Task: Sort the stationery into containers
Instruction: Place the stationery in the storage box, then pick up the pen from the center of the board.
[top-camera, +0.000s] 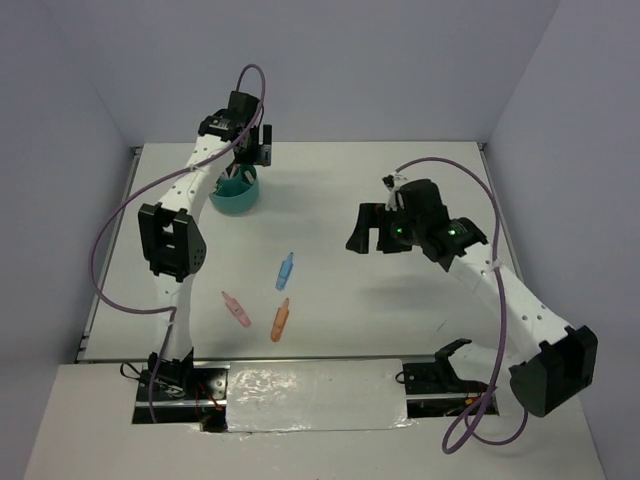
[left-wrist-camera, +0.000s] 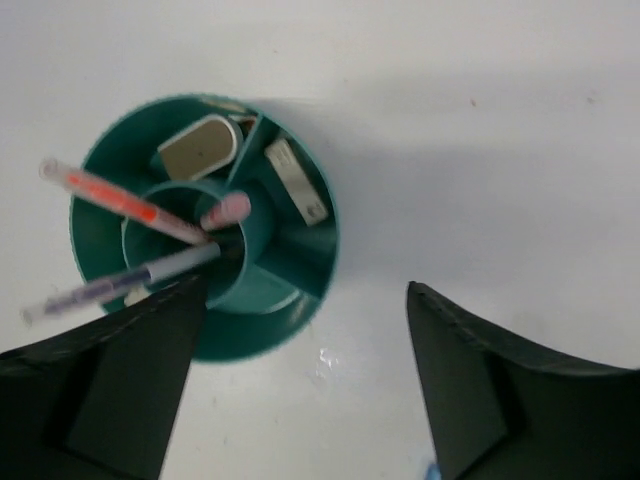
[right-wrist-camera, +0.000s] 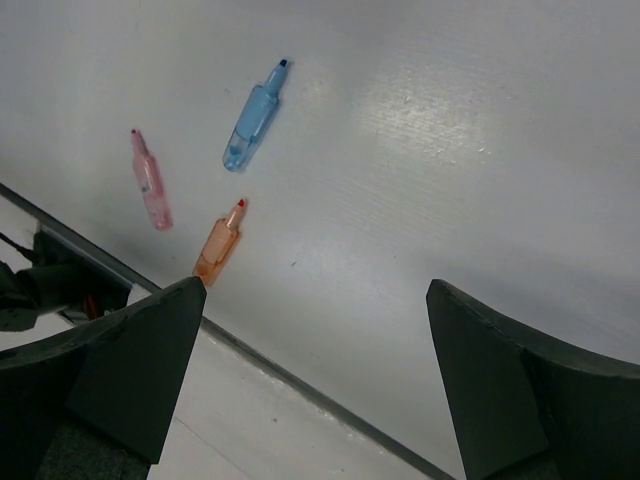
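Left claw (left-wrist-camera: 306, 288) spread over organiser (left-wrist-camera: 100, 165), pens (left-wrist-camera: 110, 197) leaning left.

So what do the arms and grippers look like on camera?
The left arm and right arm have white links with black joint housings, each trailed by a purple cable. The left gripper and right gripper have broad matte black wedge-shaped fingers. Two green lights glow near the right wrist.

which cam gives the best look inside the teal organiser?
Left wrist: looks straight down into the teal organiser, pens and compartments plain. Top external shows it small, partly under the left gripper. Right wrist misses it.
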